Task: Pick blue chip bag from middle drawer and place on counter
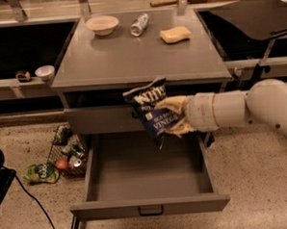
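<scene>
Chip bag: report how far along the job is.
Done: the drawer stands open and the bag is out of it. In hand: the gripper is shut on the bag, holding it above the drawer, in front of the cabinet. Left: raise it and set it on the counter.

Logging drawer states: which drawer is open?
The lower one, the middle drawer, pulled out; the upper drawer is shut. The gripper, shut on the blue chip bag, hangs above the open one.
</scene>
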Motion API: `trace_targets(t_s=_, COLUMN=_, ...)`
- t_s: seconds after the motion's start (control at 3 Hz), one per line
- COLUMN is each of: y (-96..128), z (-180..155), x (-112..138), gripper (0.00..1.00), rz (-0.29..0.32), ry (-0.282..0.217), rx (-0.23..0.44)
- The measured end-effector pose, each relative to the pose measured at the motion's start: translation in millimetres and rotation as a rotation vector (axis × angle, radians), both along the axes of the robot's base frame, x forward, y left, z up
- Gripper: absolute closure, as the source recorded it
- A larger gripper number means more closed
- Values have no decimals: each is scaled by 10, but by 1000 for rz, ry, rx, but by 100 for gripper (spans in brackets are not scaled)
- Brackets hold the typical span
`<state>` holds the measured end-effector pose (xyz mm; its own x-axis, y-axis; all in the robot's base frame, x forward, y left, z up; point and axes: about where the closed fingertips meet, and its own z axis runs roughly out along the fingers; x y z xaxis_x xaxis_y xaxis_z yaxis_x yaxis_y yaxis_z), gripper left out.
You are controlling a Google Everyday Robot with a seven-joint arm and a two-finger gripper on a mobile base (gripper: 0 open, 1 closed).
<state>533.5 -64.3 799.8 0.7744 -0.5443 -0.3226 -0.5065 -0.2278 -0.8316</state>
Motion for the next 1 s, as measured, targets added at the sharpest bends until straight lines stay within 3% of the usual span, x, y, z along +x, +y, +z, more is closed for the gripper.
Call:
trace_targets(t_s=0.33, y=-356, z=572, x=171, gripper=100, rz=-39, ry=-114, rx=-107)
trace_targets(t_s=0.67, y=-703, z=1032, x=384, gripper=100, rz=-76, ry=-182, rx=-148)
trace_targets(t_s=1.0, y=-702, z=1032, x=384, gripper=100, rz=-76, ry=-182, rx=-148)
